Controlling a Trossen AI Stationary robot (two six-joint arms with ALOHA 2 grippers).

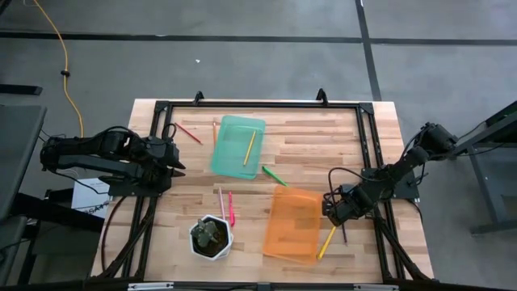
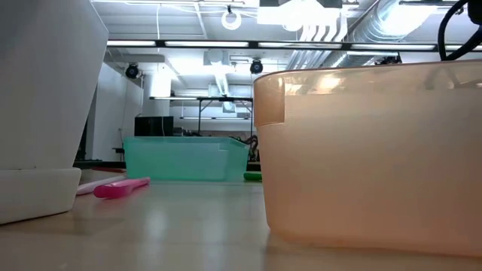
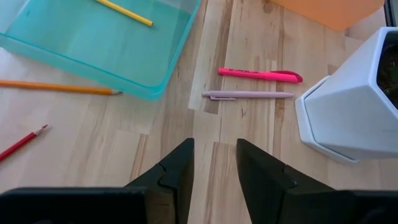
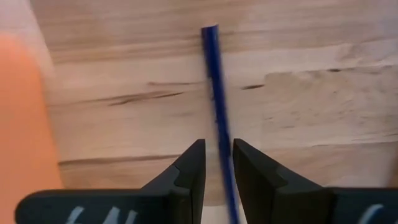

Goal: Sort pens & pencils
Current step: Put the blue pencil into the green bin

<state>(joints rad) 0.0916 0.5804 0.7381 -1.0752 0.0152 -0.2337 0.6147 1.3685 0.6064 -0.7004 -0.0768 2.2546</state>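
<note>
My right gripper (image 1: 333, 212) points down at the table's right, beside the orange tray (image 1: 292, 222), part open around a dark blue pen (image 4: 214, 87) that lies on the wood. My left gripper (image 3: 214, 149) hangs open over the table's left, touching nothing. A yellow pencil (image 1: 250, 148) lies in the green tray (image 1: 234, 129). Loose on the table lie a red pencil (image 1: 188, 133), an orange pencil (image 1: 215, 132), a green pen (image 1: 275, 175), a pink pen (image 3: 260, 74), a pale pen (image 3: 247, 95) and another yellow pencil (image 1: 326, 242). My right gripper has the dark blue pen's shaft (image 4: 221, 140) between its two fingers, which come from above, point down and stand across the pen. The pen lies flat on the table, one end (image 4: 209, 30) reaching out past the fingertips. The other end is hidden by the gripper.
A white hexagonal plant pot (image 1: 212, 237) stands near the front edge, left of the orange tray. A black frame (image 1: 365, 137) runs round the table's far and side edges. Bare wood lies between the two trays and in front of my left gripper.
</note>
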